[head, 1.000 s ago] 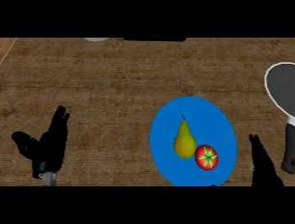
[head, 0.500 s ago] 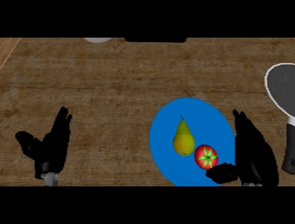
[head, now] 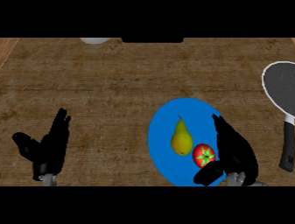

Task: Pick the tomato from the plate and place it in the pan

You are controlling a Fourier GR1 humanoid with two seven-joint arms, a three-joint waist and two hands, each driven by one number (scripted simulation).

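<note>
I have the right hand (head: 235,151) over the right side of the blue plate (head: 166,131), fingers straight and pointing toward 12 o'clock, thumb hanging out toward 7 o'clock; it is spread and holds nothing. The tomato (head: 204,155) sits on the plate just at 9 o'clock of that hand, so close that I cannot tell whether the thumb touches it. A yellow pear (head: 181,139) stands just beside the tomato at its 10 o'clock, still on the plate.

The pan (head: 290,89) lies at 2 o'clock from the plate, well apart from it, near the counter's (head: 111,78) right edge, with its dark handle (head: 289,146) running down toward 6 o'clock.

My left hand (head: 46,146) rests open at the lower left, fingers up.

As I judge it, the tomato is light, round and smooth-skinned, so it may roll or slip out sideways if I catch it off-centre. It should be soft enough to bruise. I would take it across its widest part, thumb on one side and fingers on the other, coming from the right so I don't nudge the pear.
</note>
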